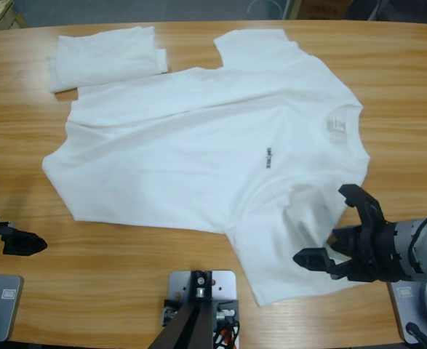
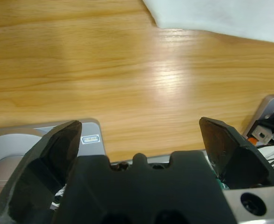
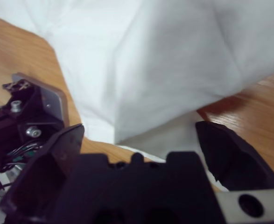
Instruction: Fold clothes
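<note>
Two splayed black pincers (image 1: 25,241) (image 1: 329,227); soft white T-shirt (image 1: 198,153) flat on glossy woodgrain table (image 1: 126,276).

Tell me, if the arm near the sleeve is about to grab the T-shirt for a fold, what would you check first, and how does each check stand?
1. Right gripper open: ok, jaws spread wide.
2. Right gripper over cloth: ok, it sits at the T-shirt near sleeve; the right wrist view shows white fabric just ahead.
3. Cloth between its jaws: not ok, nothing gripped yet.
4. Left gripper ready: ok, open, but over bare table, apart from the shirt.
5. Shirt flat: ok mostly, spread out chest lettering up, with some wrinkles.
6. Folded white garment out of the way: cannot tell, it lies right at the shirt's far edge.
</note>
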Robot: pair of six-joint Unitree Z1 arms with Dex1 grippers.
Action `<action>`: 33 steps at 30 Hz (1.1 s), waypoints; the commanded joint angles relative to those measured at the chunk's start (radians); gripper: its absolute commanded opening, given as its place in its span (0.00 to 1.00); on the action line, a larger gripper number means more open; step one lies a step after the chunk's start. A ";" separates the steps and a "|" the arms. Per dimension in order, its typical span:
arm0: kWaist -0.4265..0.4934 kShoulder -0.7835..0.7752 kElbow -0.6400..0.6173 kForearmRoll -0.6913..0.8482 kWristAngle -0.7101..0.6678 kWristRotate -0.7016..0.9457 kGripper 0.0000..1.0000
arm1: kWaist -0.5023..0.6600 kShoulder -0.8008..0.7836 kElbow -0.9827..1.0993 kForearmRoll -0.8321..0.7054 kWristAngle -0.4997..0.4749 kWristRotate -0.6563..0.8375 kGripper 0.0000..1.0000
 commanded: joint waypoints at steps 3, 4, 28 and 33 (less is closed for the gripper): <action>-0.007 -0.027 0.033 -0.017 -0.002 -0.013 1.00 | 0.033 -0.036 0.018 0.066 -0.066 0.037 0.00; -0.007 -0.028 0.033 -0.017 -0.002 -0.013 1.00 | 0.034 -0.034 0.015 0.089 -0.068 0.035 0.00; -0.007 -0.058 0.070 -0.102 -0.035 -0.044 1.00 | 0.035 -0.185 -0.252 0.642 -0.084 -0.011 0.00; -0.012 -0.055 0.072 -0.138 -0.038 -0.052 1.00 | 0.035 -0.297 -0.294 0.884 -0.021 0.053 0.00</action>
